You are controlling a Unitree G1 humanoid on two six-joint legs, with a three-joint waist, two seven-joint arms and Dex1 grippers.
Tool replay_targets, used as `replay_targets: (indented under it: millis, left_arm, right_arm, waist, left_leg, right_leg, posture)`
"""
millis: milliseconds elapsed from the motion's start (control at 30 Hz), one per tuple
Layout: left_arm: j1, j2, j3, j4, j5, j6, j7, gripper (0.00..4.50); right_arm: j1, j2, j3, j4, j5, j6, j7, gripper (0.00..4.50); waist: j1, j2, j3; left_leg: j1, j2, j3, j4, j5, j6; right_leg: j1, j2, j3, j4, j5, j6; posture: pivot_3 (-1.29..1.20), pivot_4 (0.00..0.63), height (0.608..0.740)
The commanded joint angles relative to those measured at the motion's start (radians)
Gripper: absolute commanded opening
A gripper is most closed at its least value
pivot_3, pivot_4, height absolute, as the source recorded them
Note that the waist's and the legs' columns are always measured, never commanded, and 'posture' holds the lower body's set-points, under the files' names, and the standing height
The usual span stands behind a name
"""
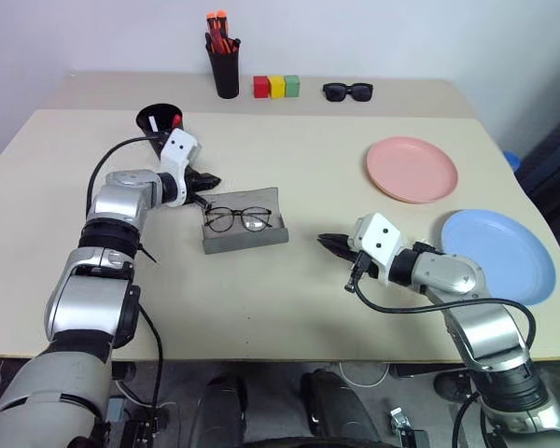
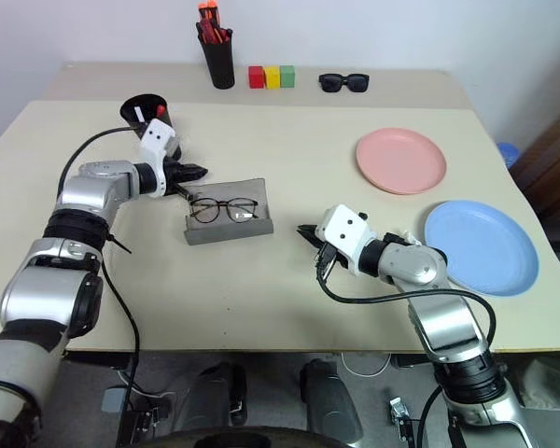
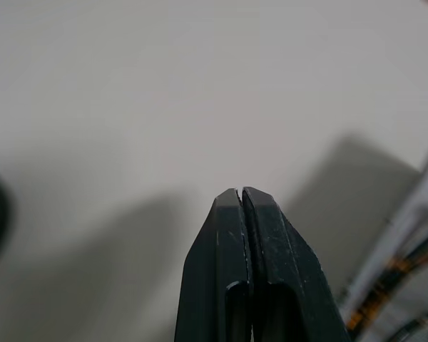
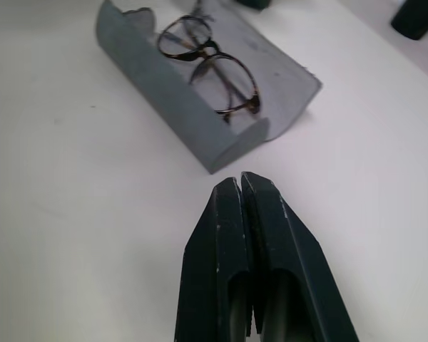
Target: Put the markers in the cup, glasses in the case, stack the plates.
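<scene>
On the tabletop (image 1: 289, 308), the 2 plates sit apart: the salmon pink plate (image 1: 412, 169) at 2 o'clock, the light blue plate (image 1: 497, 254) at 4; light, stiff, slippery, best pinched at the rim. The eyeglasses (image 1: 237, 218), fragile, lie in the open grey case (image 1: 245, 233) at centre. Both the left gripper (image 1: 208, 181) and the right gripper (image 1: 331, 244) have fingers pressed together, empty.

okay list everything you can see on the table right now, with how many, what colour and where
table: one, beige
cup: one, black, far left, markers inside
holder: one, black, far edge, orange-capped markers
blocks: three, red, yellow, green, beside holder
sunglasses: one, black, far edge
case: one, grey, open, centre
glasses: one, dark wire, lying in case
plates: two, apart, pink right, blue near right
left hand: shut, by case
right hand: shut, empty
</scene>
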Motion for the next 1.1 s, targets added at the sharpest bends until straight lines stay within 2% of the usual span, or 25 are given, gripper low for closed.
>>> replay_targets:
  millis: [33,167,467,667,867,967,1100]
  left_arm:
    - [0.02,0.041,-0.014,-0.061,0.01,-0.039,-0.149,0.0]
    - [0.139,0.092,-0.011,-0.249,-0.018,-0.027,-0.267,0.0]
    - [0.409,0.17,0.059,-0.726,-0.124,0.112,-0.265,0.0]
    - [0.522,0.207,0.037,-0.871,-0.11,0.112,-0.247,0.0]
    - [0.544,0.125,0.127,-0.933,-0.163,0.038,-0.122,0.0]
    - [0.595,0.09,0.144,-1.068,-0.212,0.053,-0.093,0.0]
    - [0.672,0.052,0.115,-1.242,-0.261,0.109,-0.044,0.0]
  right_arm:
    - [-0.007,-0.006,-0.024,-0.044,0.011,0.0,-0.024,0.03]
    - [-0.023,-0.007,-0.021,-0.024,0.011,-0.006,-0.031,0.03]
    - [-0.098,0.013,0.022,0.076,-0.006,-0.065,-0.029,0.03]
    - [-0.135,0.02,0.035,0.129,-0.008,-0.095,-0.034,0.03]
    - [-0.246,0.022,-0.005,0.276,-0.059,-0.013,-0.134,0.03]
    - [-0.307,-0.008,-0.015,0.386,-0.131,-0.007,-0.209,0.93]
    - [-0.361,-0.065,0.052,0.547,-0.262,-0.069,-0.262,2.91]
  waist:
    - [0.0,0.0,0.0]
    - [-0.001,0.0,0.0]
    - [0.0,0.0,0.0]
    - [0.006,0.0,0.0]
    - [0.005,0.0,0.0]
    - [0.004,0.0,0.0]
    - [0.002,0.001,0.0]
  left_leg:
    - [0.0,0.0,0.0,0.0,0.0,0.0]
    - [0.0,0.001,0.0,0.0,0.0,0.0]
    - [0.001,0.001,0.0,0.0,0.0,0.0]
    - [0.0,0.001,0.0,0.001,0.0,0.0]
    - [0.0,0.001,0.0,0.002,0.0,0.0]
    - [0.0,0.001,0.0,0.002,0.0,0.0]
    - [0.0,0.001,0.001,0.001,0.0,0.0]
  right_leg:
    - [0.0,0.0,0.0,0.0,0.0,0.0]
    - [0.0,0.0,0.0,0.0,0.0,0.0]
    - [0.0,0.0,0.0,0.001,0.0,0.0]
    - [0.001,-0.001,0.0,0.001,-0.001,-0.001]
    - [0.001,-0.001,0.0,0.001,-0.001,-0.001]
    - [0.001,-0.001,0.001,0.001,0.0,-0.001]
    - [0.0,-0.001,0.001,0.001,0.0,0.0]
  posture:
    - [0.0,0.15,0.722]
    - [0.0,0.15,0.722]
    - [0.0,0.15,0.722]
    - [0.0,0.15,0.722]
    - [0.0,0.15,0.722]
    - [0.0,0.15,0.722]
    - [0.0,0.15,0.722]
